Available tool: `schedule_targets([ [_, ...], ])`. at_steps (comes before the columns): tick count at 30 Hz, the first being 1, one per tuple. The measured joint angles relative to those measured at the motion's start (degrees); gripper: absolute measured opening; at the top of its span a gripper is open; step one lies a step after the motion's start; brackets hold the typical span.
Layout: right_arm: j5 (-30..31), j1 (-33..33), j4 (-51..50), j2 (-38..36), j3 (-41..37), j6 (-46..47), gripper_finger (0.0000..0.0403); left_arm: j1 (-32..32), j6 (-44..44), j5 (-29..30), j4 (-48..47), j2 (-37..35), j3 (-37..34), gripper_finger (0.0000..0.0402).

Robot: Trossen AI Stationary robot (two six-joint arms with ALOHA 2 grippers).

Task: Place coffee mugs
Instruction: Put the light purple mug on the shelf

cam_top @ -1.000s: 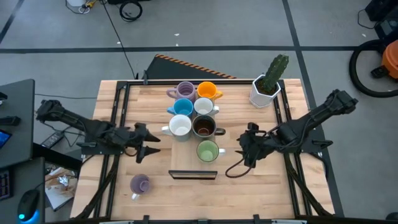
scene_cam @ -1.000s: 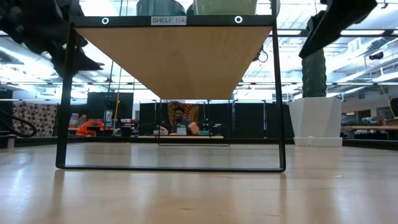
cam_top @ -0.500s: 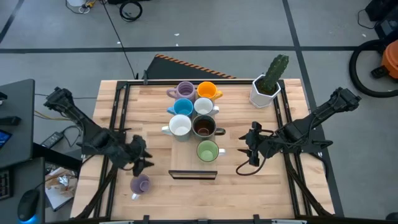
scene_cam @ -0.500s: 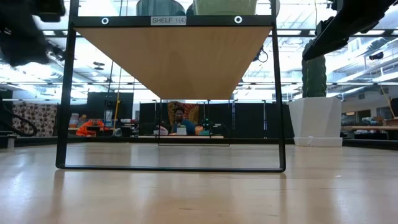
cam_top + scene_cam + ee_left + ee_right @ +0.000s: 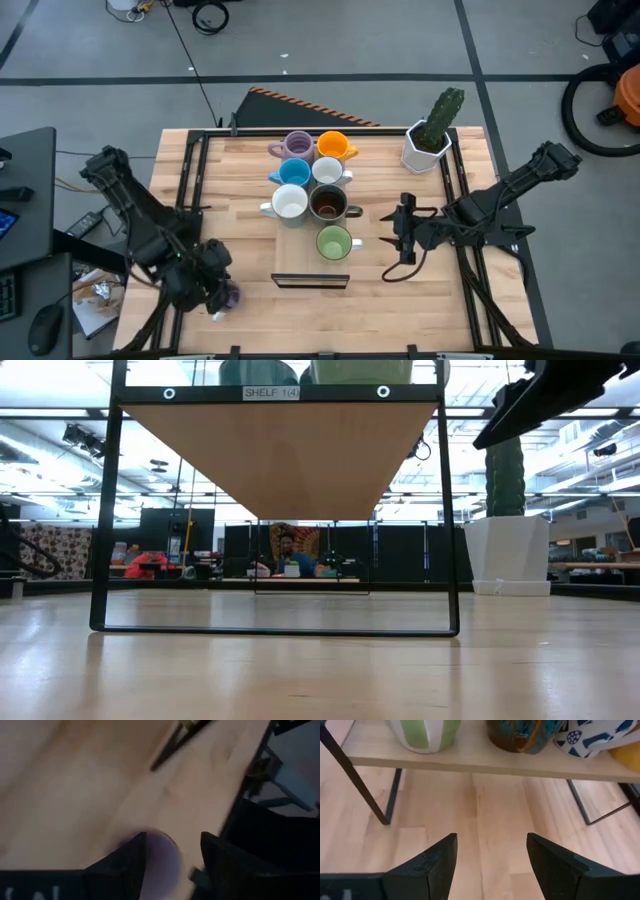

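The left gripper (image 5: 212, 290) sits over the lone lilac mug (image 5: 229, 296), near the table's front edge left of the shelf (image 5: 310, 279), fingers apart; seven mugs stand on the shelf; right gripper (image 5: 403, 230) waits beside it, fingers apart.

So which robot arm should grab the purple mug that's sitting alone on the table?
The left. Its gripper is right over the lilac mug, fingers open, the left one partly in front of it in the wrist view. The right gripper waits beside the shelf, far from that mug.
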State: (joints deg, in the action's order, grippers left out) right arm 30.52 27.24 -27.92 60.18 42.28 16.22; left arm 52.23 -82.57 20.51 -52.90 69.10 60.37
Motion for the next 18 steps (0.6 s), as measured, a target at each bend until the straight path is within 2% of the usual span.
schedule_targets([
  [5,0.11,-2.01,0.26,0.00,0.00,-3.48,0.0245,3.31,-9.99,-5.37,-0.16,4.89,3.59,0.0189],
  [14,0.06,-5.59,5.51,0.00,0.02,-12.76,0.0245,8.44,-30.67,-15.40,0.67,9.83,5.37,0.0189],
  [18,-0.11,-6.90,6.44,0.02,0.02,-13.94,0.0245,10.91,-37.16,-15.92,1.29,11.59,5.41,0.0189],
])
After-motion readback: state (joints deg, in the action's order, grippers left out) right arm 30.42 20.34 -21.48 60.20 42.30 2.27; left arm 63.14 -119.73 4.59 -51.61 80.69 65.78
